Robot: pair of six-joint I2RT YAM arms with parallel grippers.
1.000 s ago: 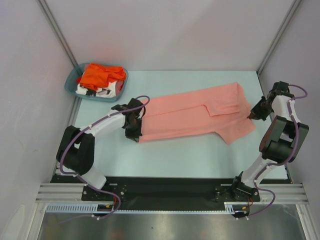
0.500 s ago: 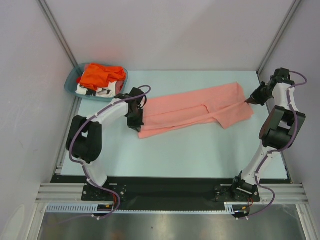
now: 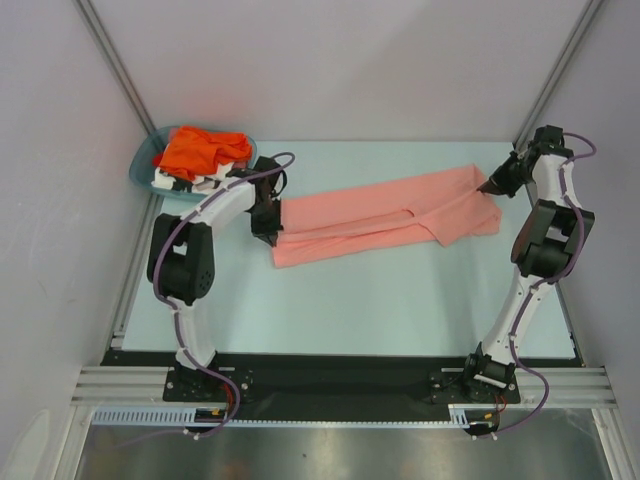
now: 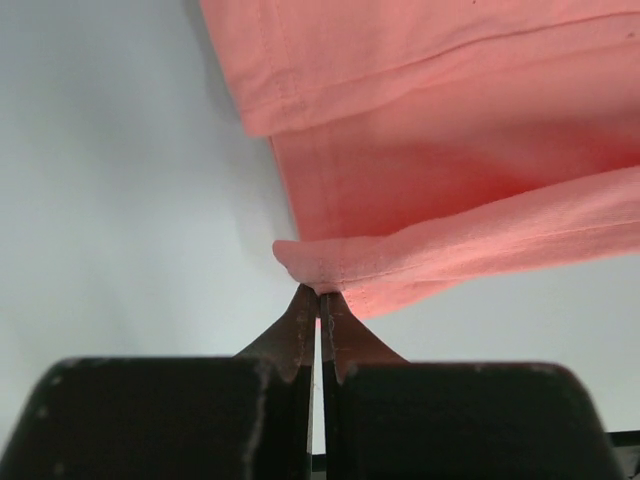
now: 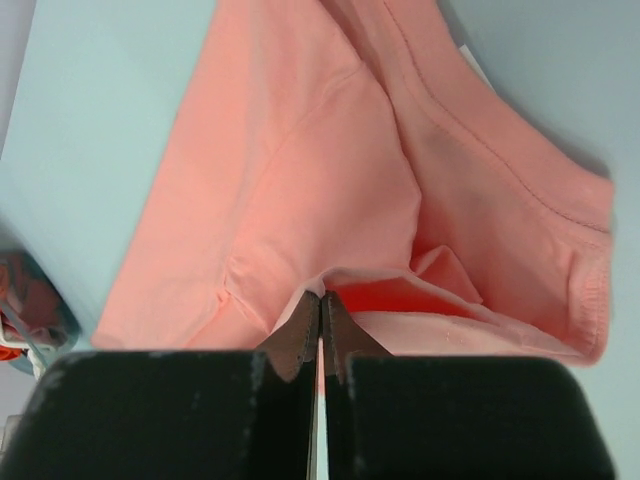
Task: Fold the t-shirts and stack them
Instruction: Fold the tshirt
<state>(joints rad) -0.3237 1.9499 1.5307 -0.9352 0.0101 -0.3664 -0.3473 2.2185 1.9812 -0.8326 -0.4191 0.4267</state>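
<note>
Two pinches to keep in sync here: left gripper (image 3: 271, 234) is clamped on the left end of the salmon-pink t-shirt (image 3: 385, 220), right gripper (image 3: 492, 188) on its far-right corner. I'd move both at the same pace and height, or the fold goes crooked. Shirt lies stretched left to right across the surface (image 3: 380, 300) between them.

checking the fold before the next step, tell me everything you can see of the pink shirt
The salmon-pink t-shirt is plain soft cloth with stitched hems, folded lengthwise into a long doubled strip, a sleeve showing near its right end. It lies stretched across the table. The left gripper is shut on its left corner, the right gripper on its right end.
</note>
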